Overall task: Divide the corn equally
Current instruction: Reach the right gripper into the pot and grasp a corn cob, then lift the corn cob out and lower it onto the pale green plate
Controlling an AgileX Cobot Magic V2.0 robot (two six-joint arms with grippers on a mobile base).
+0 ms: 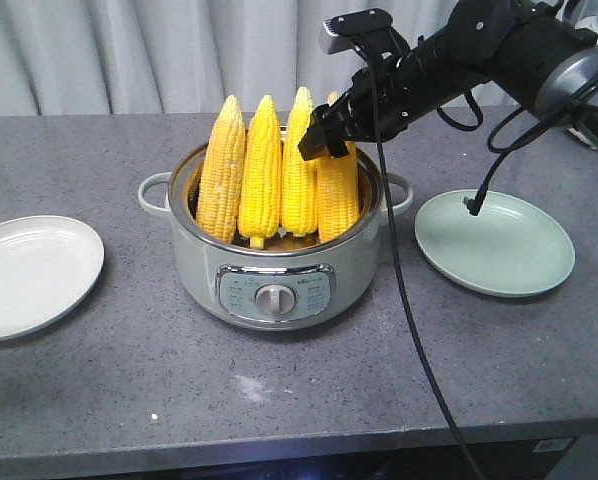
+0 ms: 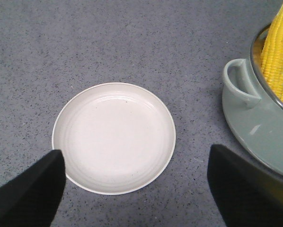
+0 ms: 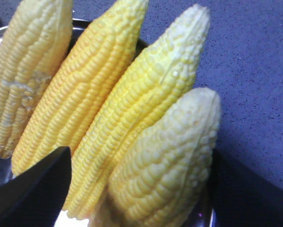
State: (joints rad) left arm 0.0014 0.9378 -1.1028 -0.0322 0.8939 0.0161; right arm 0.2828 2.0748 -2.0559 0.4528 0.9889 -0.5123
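**Corn upright in the pot, right pincer at the rightmost cob**

You have four cobs of corn (image 1: 279, 175) standing side by side in the grey-green pot (image 1: 194, 265) at the middle of the bench (image 1: 109, 380), tips up. Their lower ends sink below the rim, so you cannot see what they rest on.

Your right pincer (image 1: 324, 135) reaches in from the far right and sits at the upper part of the rightmost cob (image 1: 339, 195). It covers part of that cob just below the tip in the front view. The right wrist view shows the cob between the jaws, close and blurred. One dark finger (image 3: 32, 189) stands off to the cob's left with a gap showing. The other is only a dark mass at the lower right, right against the cob. The jaws are spread around the cob, and you cannot confirm firm contact from these views. The arm itself is cut off at the top right edge.

Your left pincer (image 2: 134, 153) does not show in the front view. Its wrist view gives you only two black fingertips in the bottom corners, set wide apart and holding nothing, above the white plate (image 2: 113, 137). The pot's handle and one cob show at the right edge of that view.

The white plate lies left of the pot, and the front view clips it at the left edge. The green plate (image 1: 494, 245) lies right of the pot, apart from it. A black cable (image 1: 409, 300) hangs from the right arm down past the pot's right side and over the bench's near edge.
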